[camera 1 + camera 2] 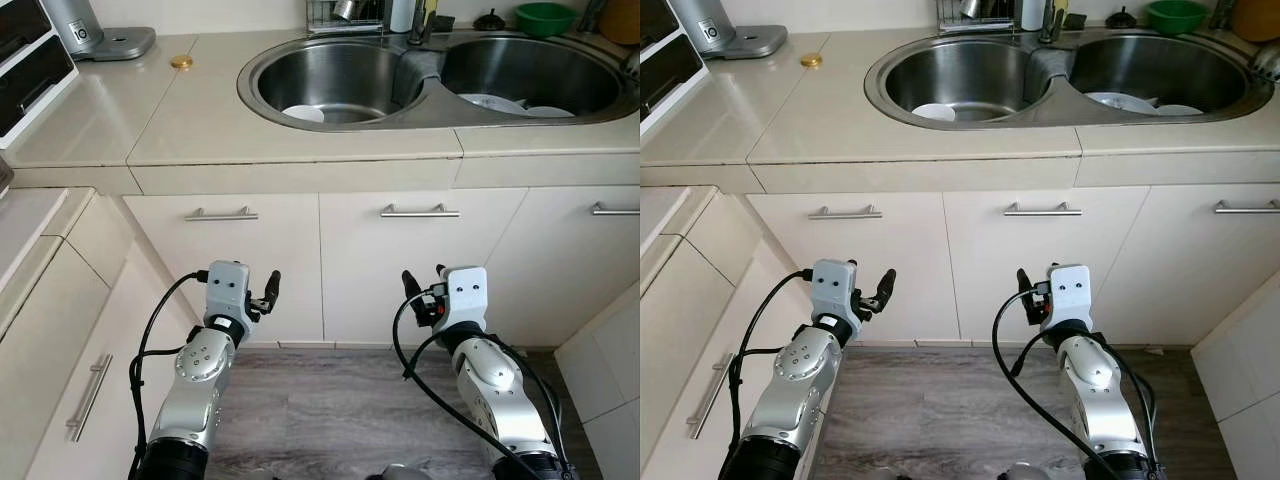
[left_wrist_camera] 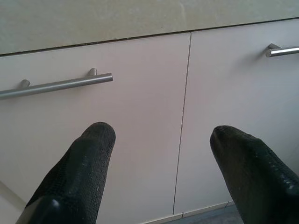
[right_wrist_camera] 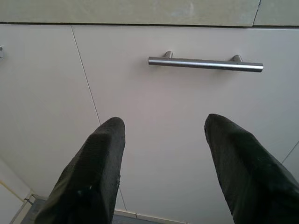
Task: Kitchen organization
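A double steel sink (image 1: 420, 95) is set in the beige counter ahead. White dishes lie in it: one plate (image 1: 303, 113) in the left basin, two plates (image 1: 492, 102) in the right. My left gripper (image 1: 268, 293) is held low in front of the cabinet doors, open with nothing between its fingers (image 2: 88, 158). My right gripper (image 1: 415, 290) is at the same height before the middle door, also open and empty, its fingers (image 3: 105, 154) pointing at a bar handle (image 3: 205, 64).
White cabinet doors with bar handles (image 1: 220, 213) run under the counter. A drying rack (image 1: 345, 14), a green bowl (image 1: 545, 17) and a faucet (image 1: 420, 25) stand behind the sink. A small gold lid (image 1: 181, 61) and an appliance base (image 1: 110, 40) sit at the left. Wood floor below.
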{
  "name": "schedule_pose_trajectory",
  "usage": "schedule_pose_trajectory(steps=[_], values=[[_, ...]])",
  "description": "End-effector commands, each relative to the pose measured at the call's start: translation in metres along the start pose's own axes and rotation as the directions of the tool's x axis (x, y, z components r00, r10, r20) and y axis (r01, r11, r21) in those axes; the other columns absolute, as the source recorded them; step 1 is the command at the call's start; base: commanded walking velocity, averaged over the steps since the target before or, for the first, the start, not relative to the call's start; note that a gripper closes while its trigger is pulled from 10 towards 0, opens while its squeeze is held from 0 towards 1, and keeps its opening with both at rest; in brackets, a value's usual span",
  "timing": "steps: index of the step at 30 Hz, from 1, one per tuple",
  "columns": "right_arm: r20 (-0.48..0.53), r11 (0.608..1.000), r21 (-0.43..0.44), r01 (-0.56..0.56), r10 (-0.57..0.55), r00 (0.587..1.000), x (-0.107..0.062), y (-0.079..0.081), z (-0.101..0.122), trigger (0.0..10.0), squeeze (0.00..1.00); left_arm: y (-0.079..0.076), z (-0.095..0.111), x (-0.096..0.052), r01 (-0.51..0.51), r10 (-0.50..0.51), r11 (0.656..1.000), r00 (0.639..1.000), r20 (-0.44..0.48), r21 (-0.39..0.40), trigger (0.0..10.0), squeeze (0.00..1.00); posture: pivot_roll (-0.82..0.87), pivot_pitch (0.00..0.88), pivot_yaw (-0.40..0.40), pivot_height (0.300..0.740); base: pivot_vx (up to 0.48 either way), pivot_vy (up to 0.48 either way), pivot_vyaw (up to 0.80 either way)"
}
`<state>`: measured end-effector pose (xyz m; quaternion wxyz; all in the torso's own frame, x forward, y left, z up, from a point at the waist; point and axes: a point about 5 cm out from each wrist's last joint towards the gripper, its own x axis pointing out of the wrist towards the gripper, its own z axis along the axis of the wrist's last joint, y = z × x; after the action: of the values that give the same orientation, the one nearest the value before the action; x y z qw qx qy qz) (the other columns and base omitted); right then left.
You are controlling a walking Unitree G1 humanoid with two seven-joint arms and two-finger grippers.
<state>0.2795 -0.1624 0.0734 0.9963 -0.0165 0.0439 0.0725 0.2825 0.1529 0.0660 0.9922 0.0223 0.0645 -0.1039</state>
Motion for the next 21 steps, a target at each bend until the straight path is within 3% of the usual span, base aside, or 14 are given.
schedule_pose_trajectory(steps=[1, 7, 13, 21], values=[[0.01, 1.0, 0.015, 0.001, -0.001, 1.0, -0.0001, -0.0003, 0.0012, 10.0, 0.0, 0.0006, 0.0025, -0.0011, -0.006, 0.006, 1.0, 1.0, 0.015, -0.005, 10.0, 0.0, -0.1, 0.07, 0.047, 0.74, 0.0, 0.0, 0.0], [0.015, 1.0, 0.022, 0.003, -0.004, 1.0, 0.0007, -0.002, 0.0031, 10.0, 0.0, 0.0, 0.0041, -0.0001, -0.009, 0.009, 1.0, 1.0, 0.017, -0.009, 10.0, 0.0, -0.09, 0.086, 0.044, 0.74, 0.0, 0.0, 0.0], [0.017, 1.0, 0.026, 0.004, -0.004, 1.0, 0.0016, -0.0024, 0.0044, 10.0, 0.0, 0.0005, 0.0053, 0.0004, -0.012, 0.013, 1.0, 1.0, 0.019, -0.006, 10.0, 0.0, -0.09, 0.097, 0.046, 0.74, 0.0, 0.406, 0.0], [0.021, 0.999, 0.035, 0.008, -0.008, 1.0, 0.0029, -0.0024, 0.0056, 10.0, 0.0, 0.0017, 0.0074, 0.001, -0.015, 0.015, 1.0, 1.0, 0.026, -0.004, 10.0, 0.0, -0.09, 0.107, 0.046, 0.74, 0.0, 0.0, 0.0]])
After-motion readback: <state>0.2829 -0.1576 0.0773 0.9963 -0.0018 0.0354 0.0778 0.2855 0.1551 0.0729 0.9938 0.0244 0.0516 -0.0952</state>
